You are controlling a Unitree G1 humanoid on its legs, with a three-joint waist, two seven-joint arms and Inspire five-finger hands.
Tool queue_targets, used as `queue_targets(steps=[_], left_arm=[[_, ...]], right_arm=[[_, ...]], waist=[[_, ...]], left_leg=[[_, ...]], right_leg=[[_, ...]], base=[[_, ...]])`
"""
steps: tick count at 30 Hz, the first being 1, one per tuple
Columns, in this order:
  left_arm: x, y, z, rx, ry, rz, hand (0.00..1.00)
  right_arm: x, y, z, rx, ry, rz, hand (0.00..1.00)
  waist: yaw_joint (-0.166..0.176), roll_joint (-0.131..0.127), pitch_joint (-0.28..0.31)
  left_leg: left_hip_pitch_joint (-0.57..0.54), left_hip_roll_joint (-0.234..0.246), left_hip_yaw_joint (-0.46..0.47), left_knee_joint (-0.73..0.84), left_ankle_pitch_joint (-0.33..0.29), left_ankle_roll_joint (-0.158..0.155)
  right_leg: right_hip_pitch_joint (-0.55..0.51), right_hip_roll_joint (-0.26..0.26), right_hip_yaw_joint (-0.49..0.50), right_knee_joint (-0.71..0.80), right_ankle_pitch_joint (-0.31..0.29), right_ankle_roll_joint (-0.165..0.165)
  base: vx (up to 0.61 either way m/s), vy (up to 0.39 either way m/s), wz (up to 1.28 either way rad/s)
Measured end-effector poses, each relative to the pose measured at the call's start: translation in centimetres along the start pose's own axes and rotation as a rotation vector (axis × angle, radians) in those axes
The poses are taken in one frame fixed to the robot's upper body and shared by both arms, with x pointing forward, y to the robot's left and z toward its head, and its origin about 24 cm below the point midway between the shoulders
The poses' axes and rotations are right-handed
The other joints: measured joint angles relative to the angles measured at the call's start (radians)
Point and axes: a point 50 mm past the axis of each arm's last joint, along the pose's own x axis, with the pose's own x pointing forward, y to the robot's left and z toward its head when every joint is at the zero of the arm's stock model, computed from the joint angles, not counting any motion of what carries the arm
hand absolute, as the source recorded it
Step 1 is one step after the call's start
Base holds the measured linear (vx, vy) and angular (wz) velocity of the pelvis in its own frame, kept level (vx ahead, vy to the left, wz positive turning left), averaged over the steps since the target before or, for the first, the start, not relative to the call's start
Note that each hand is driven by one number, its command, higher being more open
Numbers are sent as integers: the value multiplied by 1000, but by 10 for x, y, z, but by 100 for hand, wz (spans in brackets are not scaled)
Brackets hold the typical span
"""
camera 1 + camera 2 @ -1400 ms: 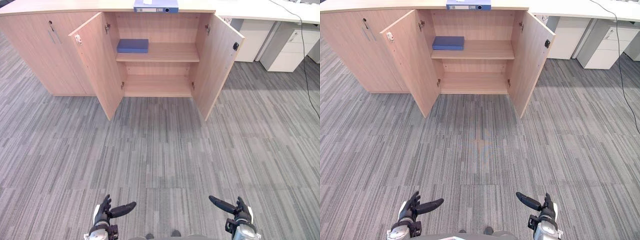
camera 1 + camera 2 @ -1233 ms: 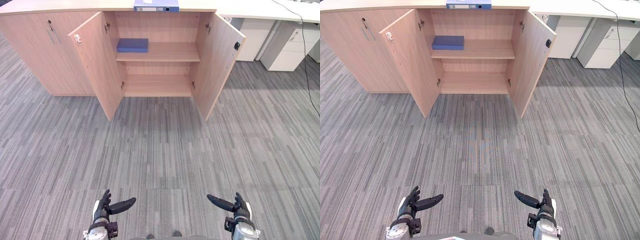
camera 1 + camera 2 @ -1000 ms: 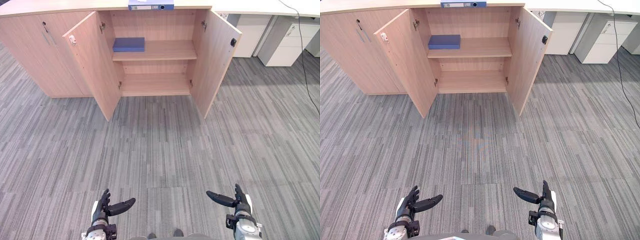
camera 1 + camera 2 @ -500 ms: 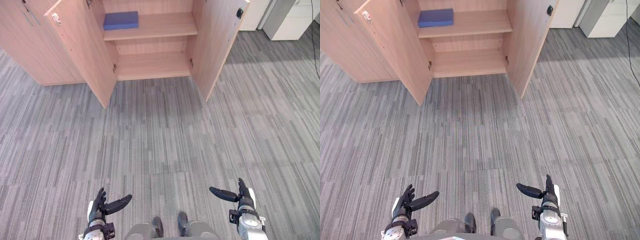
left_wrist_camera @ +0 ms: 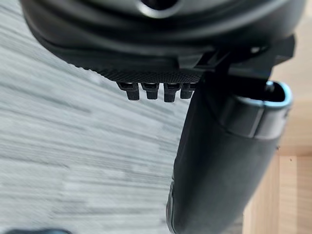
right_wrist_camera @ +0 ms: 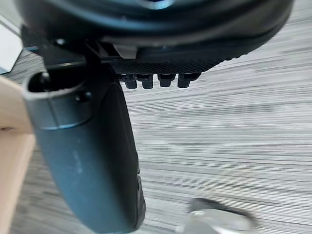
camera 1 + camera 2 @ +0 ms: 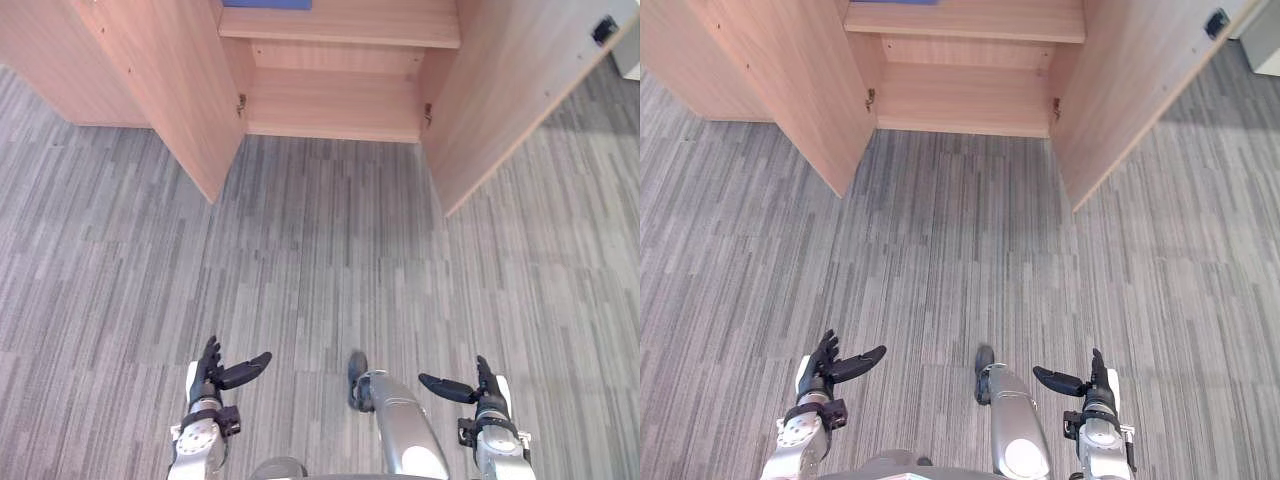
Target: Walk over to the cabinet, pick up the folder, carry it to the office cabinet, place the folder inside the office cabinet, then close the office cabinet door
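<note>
Grey striped carpet (image 7: 330,260). Wood cabinet (image 7: 335,105) ahead, both doors (image 7: 165,80) wide open. Blue flat thing (image 7: 266,3) lies on upper shelf (image 7: 385,22), cut off at frame edge; can't tell if it's the folder. L hand (image 7: 213,376) & R hand (image 7: 482,390) low over carpet, fingers straight, relaxed, holding nothing.

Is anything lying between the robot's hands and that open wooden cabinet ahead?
Nothing visible. Only grey carpet lies between the left robot hand, the right robot hand and the open cabinet; its left door and right door stand swung outward, beside the opening, not across it.
</note>
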Motion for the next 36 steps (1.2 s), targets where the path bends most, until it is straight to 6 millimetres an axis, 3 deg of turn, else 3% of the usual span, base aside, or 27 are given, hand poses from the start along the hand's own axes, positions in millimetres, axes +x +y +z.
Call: queue_targets(steps=[1,3,6,7,8,9,10,11,13,14,15,16,17,19,20,22,24,25,26,27,28,30,31,32,33,34,36], left_arm=[[0,-2,4,-5,-18,-20,100],[0,-6,7,-8,-31,-33,100],[-1,-11,8,-20,-38,-56,100],[-2,-9,6,-16,-27,-52,100],[-2,-9,5,-14,-22,-51,100],[-3,-7,2,-11,-15,-46,100],[-3,-4,0,-1,-5,-37,100],[0,0,2,10,-7,-23,100],[4,3,6,6,-10,-4,100],[3,10,5,2,-8,24,100],[2,13,3,6,-3,32,100],[-1,17,-2,18,11,37,100],[-7,20,-9,43,28,33,100],[-1,21,-5,79,27,21,100],[1,19,-1,78,14,17,100],[5,17,6,74,-11,14,100],[7,16,9,73,-22,11,100],[8,18,9,78,-22,14,100],[6,20,5,80,-7,18,100],[8,11,1,55,15,10,100],[8,8,-1,47,26,2,100],[8,3,-3,33,30,-2,100],[7,1,-3,27,32,-7,100],[7,-4,-2,13,26,-15,100],[6,-8,0,4,12,-26,100],[6,-10,2,-2,4,-32,100],[5,-17,6,-3,-16,-56,100]], right_arm=[[-2,6,6,15,-28,15,100],[-3,12,16,50,-68,25,100],[-4,13,31,79,-136,25,100],[-1,13,35,93,-144,24,100],[-1,13,35,99,-139,22,100],[1,14,32,98,-125,19,100],[2,16,27,92,-97,23,100],[6,23,23,86,-57,38,100],[8,27,21,82,-25,49,100],[6,33,19,91,-17,61,100],[6,36,20,96,-19,67,100],[4,39,18,90,-17,76,100],[1,43,15,44,-27,96,100],[1,48,16,30,-32,114,100],[0,51,16,19,-33,128,100],[-1,54,17,9,-36,150,100],[0,54,14,4,-25,153,100],[-1,51,11,-4,-15,148,100],[-3,46,2,-17,8,138,100],[2,38,5,-43,1,124,100],[6,34,11,-56,-9,111,100],[8,31,14,-53,-19,99,100],[7,31,13,-53,-20,101,100],[3,30,10,-46,-17,100,100],[-1,32,9,-32,-27,97,100],[-2,31,10,-27,-37,93,100],[-1,31,20,-9,-75,87,100]], waist=[[22,4,15],[46,-8,23],[91,-23,31],[101,-29,35],[106,-30,35],[125,-34,33],[139,-42,26],[126,-74,20],[122,-90,15],[125,-114,9],[125,-117,11],[118,-121,4],[106,-117,-13],[85,-143,-10],[74,-131,-3],[55,-106,11],[45,-101,14],[39,-118,3],[30,-129,-5],[40,-79,1],[35,-67,-11],[28,-58,-9],[30,-59,-9],[36,-57,-9],[55,-62,-10],[63,-65,-11],[86,-65,-12]], left_leg=[[-113,54,33,245,-40,23],[-255,84,71,365,-95,57],[-431,84,168,150,-162,86],[-483,46,150,-68,-140,83],[-493,23,128,-185,-103,73],[-487,-12,84,-394,28,55],[-464,-35,80,-425,146,60],[-467,-68,88,-404,125,101],[-473,-68,94,-320,73,114],[-455,-65,101,-223,43,113],[-439,-56,110,-182,35,121],[-378,-73,121,-210,-13,110],[-200,-80,116,-374,-121,113],[-111,-101,124,-424,-131,123],[-29,-92,126,-492,-131,123],[81,-58,132,-574,-130,122],[121,-44,132,-588,-132,119],[161,-46,129,-598,-147,85],[201,-53,109,-585,-183,24],[210,-15,102,-571,-194,9],[166,-11,72,-484,-153,-13],[119,3,55,-343,-81,-21],[72,19,52,-213,-18,-28],[-5,57,49,-29,0,-41],[-81,81,73,76,-65,-23],[-117,88,89,94,-86,-15],[-194,87,139,-18,-127,24]], right_leg=[[99,26,-2,-60,-7,-8],[193,36,0,-127,-14,-17],[341,19,34,-239,-53,11],[390,-1,53,-260,-94,40],[405,-10,63,-265,-110,48],[440,-30,98,-285,-140,78],[467,-46,134,-303,-150,76],[468,-80,184,-306,-126,70],[457,-104,261,-256,-80,122],[453,-114,304,-166,-28,134],[440,-113,312,-96,7,146],[393,-119,310,63,71,190],[240,-138,291,416,145,223],[103,-177,227,632,31,115],[20,-178,145,648,-27,83],[-84,-159,19,476,-86,83],[-118,-134,-24,211,-66,88],[-109,-93,-13,-71,50,87],[-85,-72,42,-215,335,15],[-84,-42,28,-177,310,12],[-97,-41,50,-132,241,4],[-68,-40,46,-109,187,5],[-24,-41,39,-124,167,-1],[45,-33,23,-162,151,-4],[103,-25,17,-201,141,-12],[124,-24,16,-222,139,-13],[180,-25,22,-270,140,-7]], base=[[611,-154,6],[536,-93,-5],[557,3,-22],[650,127,-34],[670,196,-52],[465,180,-64],[624,234,-55],[533,194,-20],[705,270,-22],[730,259,-61],[682,243,-77],[562,194,-90],[555,182,-71],[523,41,-23],[608,-18,-11],[475,-38,-3],[506,-123,20],[723,-192,40],[624,-187,22],[681,-194,4],[523,-170,-23],[448,-152,5],[468,-164,32],[508,-165,28],[383,-104,18],[379,-71,1],[314,-18,-11]])
